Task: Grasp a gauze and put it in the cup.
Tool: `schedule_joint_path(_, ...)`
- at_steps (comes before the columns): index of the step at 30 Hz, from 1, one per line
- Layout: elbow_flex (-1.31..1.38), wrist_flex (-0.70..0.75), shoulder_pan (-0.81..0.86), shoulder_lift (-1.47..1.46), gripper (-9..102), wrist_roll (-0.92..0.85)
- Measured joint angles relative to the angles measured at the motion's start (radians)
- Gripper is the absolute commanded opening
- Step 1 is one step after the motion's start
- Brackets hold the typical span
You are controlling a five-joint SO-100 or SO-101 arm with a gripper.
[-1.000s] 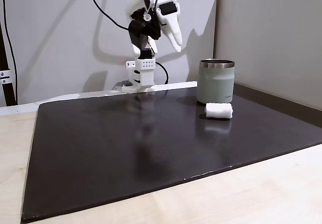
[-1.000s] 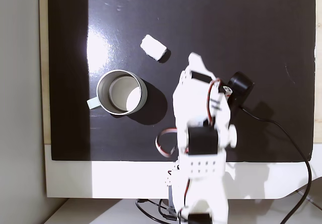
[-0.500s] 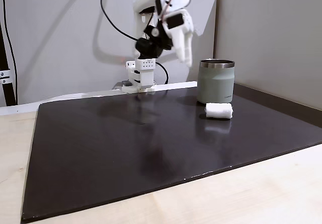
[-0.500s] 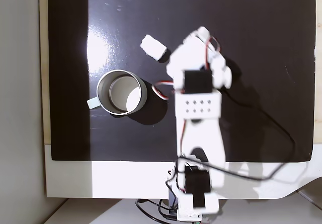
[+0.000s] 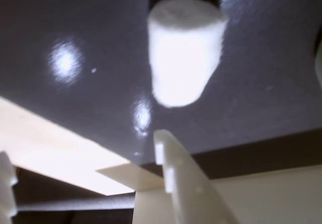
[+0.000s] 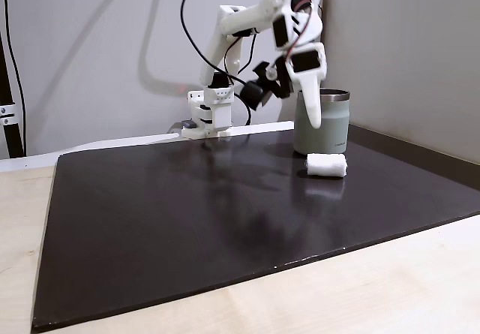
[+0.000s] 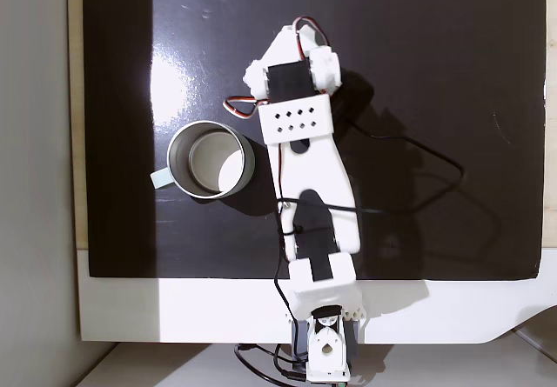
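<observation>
The gauze (image 5: 183, 48), a small white roll, lies on its side on the black mat (image 6: 187, 214). In a fixed view the gauze (image 6: 326, 165) rests just in front of the sage-green cup (image 6: 324, 127). My gripper (image 6: 306, 112) hangs above the mat, in front of the cup's left side and higher than the gauze. In the wrist view the gripper (image 5: 83, 148) is open, its fingers (image 5: 176, 183) spread wide with nothing between them and the gauze ahead of them. From above, the arm (image 7: 305, 170) covers most of the gauze, with the cup (image 7: 247, 168) to its left.
The arm's white base (image 6: 210, 116) stands at the mat's far edge, with black cables (image 7: 418, 170) looping beside it. Grey walls close off the back and right sides. Pale wood table (image 6: 390, 289) borders the mat in front.
The arm has unfolded from its raised, tucked pose and swung out over the mat toward the gauze. Gauze and cup have not moved.
</observation>
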State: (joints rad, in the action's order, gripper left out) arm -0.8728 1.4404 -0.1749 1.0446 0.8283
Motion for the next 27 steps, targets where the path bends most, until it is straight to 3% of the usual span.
schedule_joint_path(27,-0.061,-0.081,-0.149,-0.152,30,-0.006)
